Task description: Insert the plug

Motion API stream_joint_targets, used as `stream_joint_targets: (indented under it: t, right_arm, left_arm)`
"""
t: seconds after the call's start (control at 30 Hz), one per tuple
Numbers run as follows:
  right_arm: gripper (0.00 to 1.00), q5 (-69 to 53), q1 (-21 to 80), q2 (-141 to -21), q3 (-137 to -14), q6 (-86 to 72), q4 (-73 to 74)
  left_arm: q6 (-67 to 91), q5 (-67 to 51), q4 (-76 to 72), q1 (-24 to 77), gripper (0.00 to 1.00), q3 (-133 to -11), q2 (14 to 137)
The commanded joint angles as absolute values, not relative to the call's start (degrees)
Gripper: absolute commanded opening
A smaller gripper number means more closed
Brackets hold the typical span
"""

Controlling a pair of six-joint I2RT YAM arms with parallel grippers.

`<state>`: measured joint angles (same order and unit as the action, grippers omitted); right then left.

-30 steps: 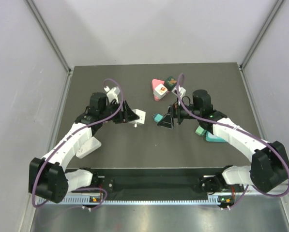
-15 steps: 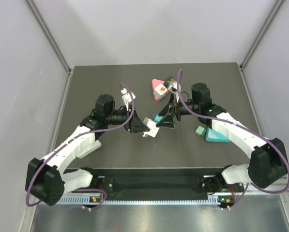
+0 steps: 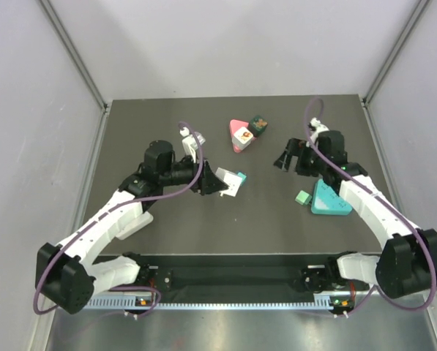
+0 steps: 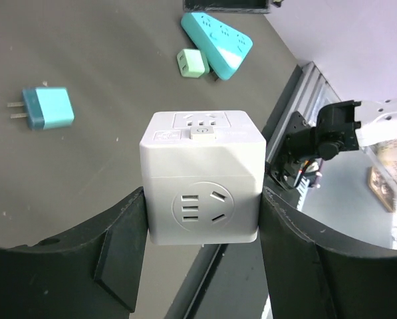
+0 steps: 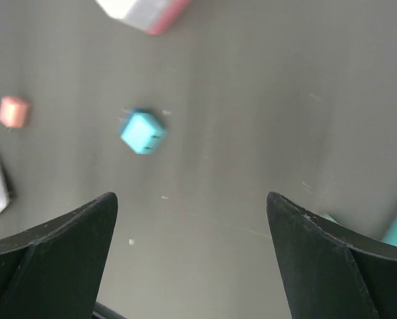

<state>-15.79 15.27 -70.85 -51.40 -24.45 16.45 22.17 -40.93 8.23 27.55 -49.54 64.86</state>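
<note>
My left gripper (image 3: 224, 183) is shut on a white socket cube (image 3: 231, 184). In the left wrist view the cube (image 4: 201, 176) sits squarely between the fingers (image 4: 118, 246), a round socket face toward the camera. The teal plug (image 3: 241, 176) lies loose right beside the cube in the top view. In the left wrist view it (image 4: 46, 108) lies flat on the mat, prongs pointing left, apart from the cube. My right gripper (image 3: 281, 159) is open and empty, well to the right of the plug. Its wrist view shows the plug (image 5: 143, 131) far ahead between the open fingers (image 5: 72, 252).
A pink triangular socket (image 3: 238, 135) and a dark green cube (image 3: 260, 125) lie at the back. A teal triangular power strip (image 3: 329, 200) and a small green plug (image 3: 302, 197) lie under the right arm. A white block (image 3: 136, 223) lies by the left arm.
My right gripper has pulled back from the teal plug to the right, open. The plug now lies by the cube. My left gripper has kept hold of the cube, shifting slightly.
</note>
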Motion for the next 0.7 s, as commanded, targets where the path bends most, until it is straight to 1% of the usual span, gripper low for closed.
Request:
stream_joint_targets:
  t: [0.0,0.03,0.07,0.2,0.27,0.3,0.4,0.57,0.67]
  right_arm:
    - [0.93,-14.13,13.18,-66.28,-50.01,-24.89,17.05]
    - [0.93,-16.5,13.62,-65.92,-50.36,-23.39,16.53]
    - [0.92,-18.44,13.97,-65.74,-50.97,-23.64,16.78]
    - [0.9,-17.49,14.85,-66.71,-57.9,-29.95,23.28]
    - [0.9,-16.1,17.04,-66.53,-60.46,-30.06,25.82]
    - [0.9,-15.04,18.53,-66.88,-63.95,-28.75,26.97]
    - [0.91,-15.9,25.29,-69.08,-70.63,-24.63,31.63]
    - [0.91,-25.82,29.88,-73.2,-74.35,-19.26,34.1]
    - [0.92,-28.12,31.72,-76.1,-76.11,-16.27,36.29]
  left_arm:
    - [18.38,-33.69,7.02,33.21,0.0,-54.04,63.54]
    - [16.8,-31.23,7.47,34.61,0.0,-54.4,63.98]
    - [16.18,-24.5,7.73,37.15,0.0,-54.67,63.9]
    - [13.46,-5.84,3.62,43.32,0.0,-51.78,62.14]
    - [11.0,-0.55,1.77,46.39,0.0,-50.37,61.0]
    - [9.94,4.78,0.63,47.36,0.0,-48.88,60.65]
    - [6.08,8.16,-2.81,49.92,0.0,-47.38,60.21]
    - [2.91,10.72,-4.22,53.95,0.0,-46.67,60.03]
    - [1.58,11.95,-4.13,55.54,0.0,-46.67,60.03]
